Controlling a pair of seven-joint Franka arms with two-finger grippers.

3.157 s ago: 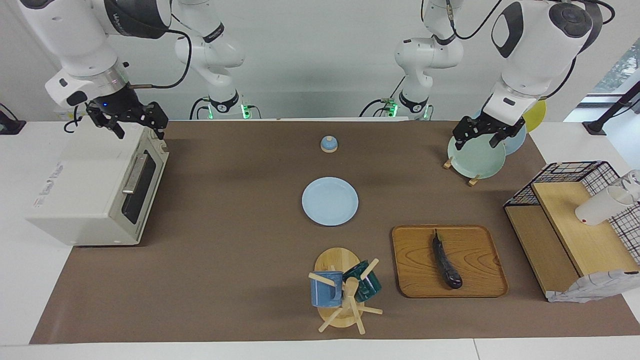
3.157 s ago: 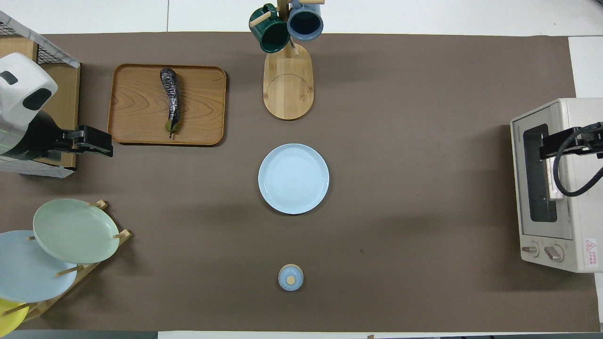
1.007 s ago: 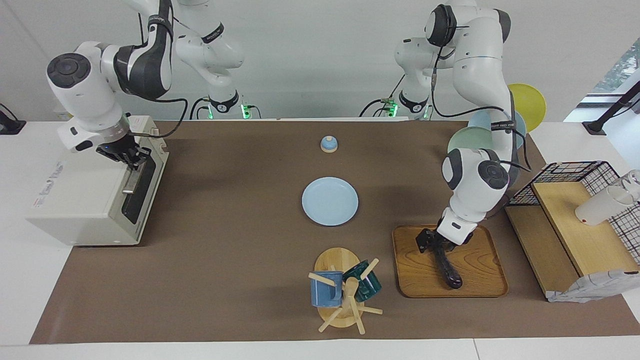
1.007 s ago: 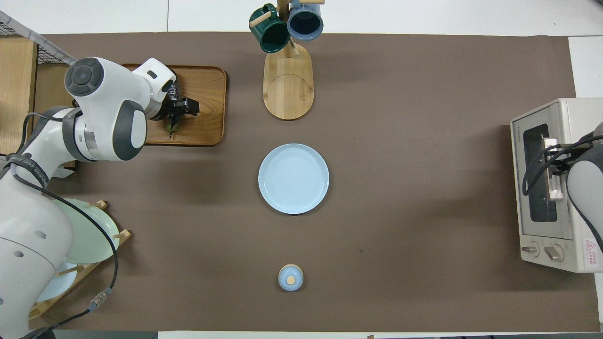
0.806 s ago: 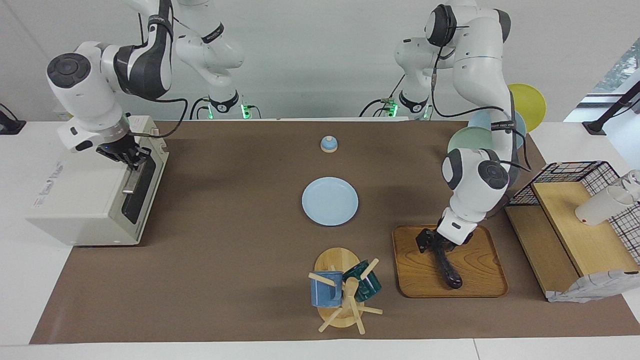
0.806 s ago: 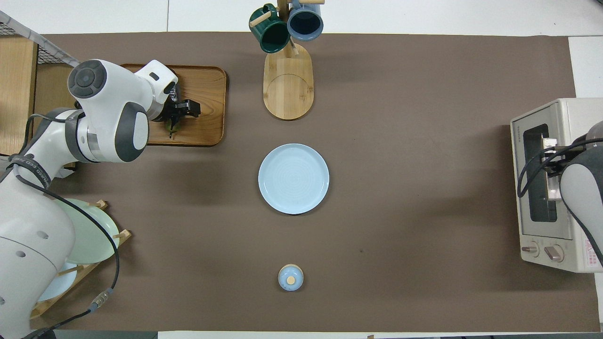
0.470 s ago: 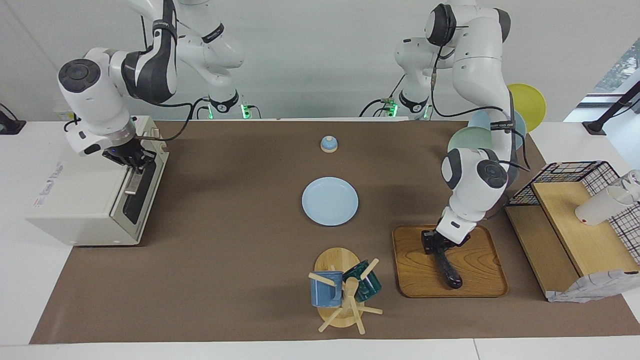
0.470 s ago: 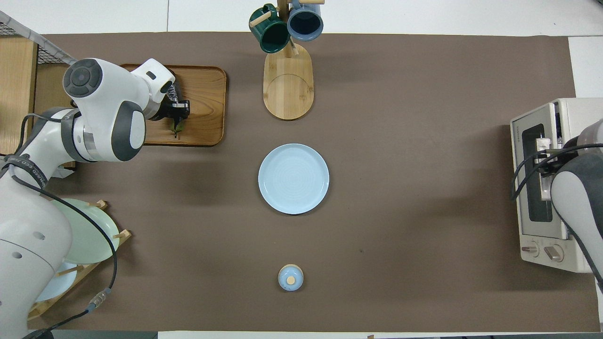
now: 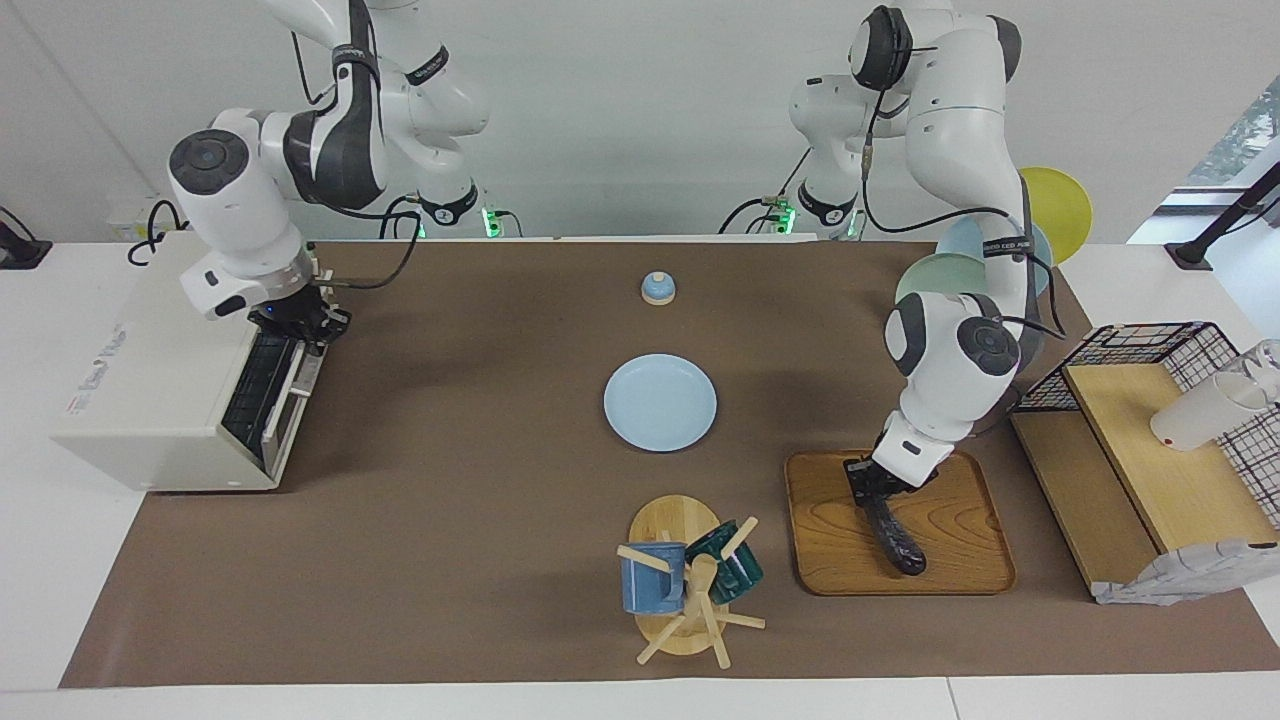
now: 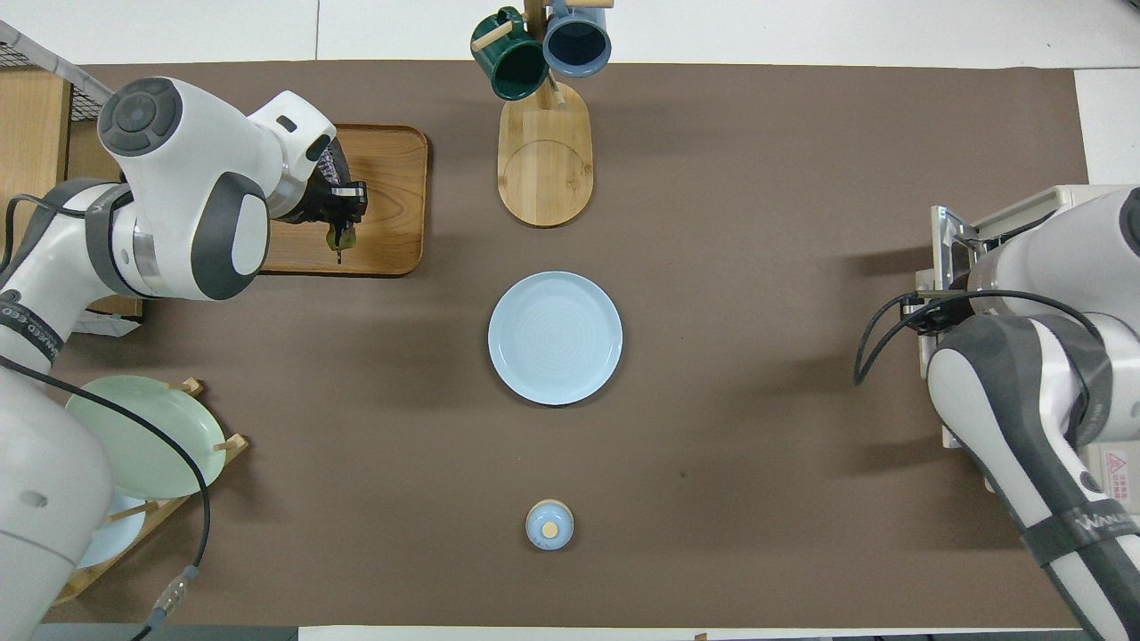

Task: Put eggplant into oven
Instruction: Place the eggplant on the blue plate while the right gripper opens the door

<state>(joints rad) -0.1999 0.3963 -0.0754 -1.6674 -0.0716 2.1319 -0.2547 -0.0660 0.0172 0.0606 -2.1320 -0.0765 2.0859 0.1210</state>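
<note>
The eggplant [image 9: 897, 537] lies on a wooden tray [image 9: 960, 560] toward the left arm's end of the table. My left gripper [image 9: 866, 479] is down on its stem end and shut on it; in the overhead view [image 10: 344, 210] the green stem [image 10: 341, 237] pokes out beside the fingers. The off-white oven [image 9: 150, 380] stands at the right arm's end. Its door [image 9: 285, 400] hangs partly open and the wire rack [image 9: 255, 385] shows. My right gripper [image 9: 300, 322] is shut on the door's handle at its upper edge. In the overhead view my right arm covers most of the oven.
A light blue plate [image 9: 660, 402] lies mid-table. A small blue lidded pot [image 9: 657, 288] sits nearer the robots. A mug tree [image 9: 690, 580] with two mugs stands beside the tray. A plate rack [image 9: 940, 278] and a wire shelf [image 9: 1150, 420] flank the left arm.
My left gripper came down over the tray and closed on the eggplant's stem end, shifting it slightly. My right gripper took the oven handle and pulled the door partly open.
</note>
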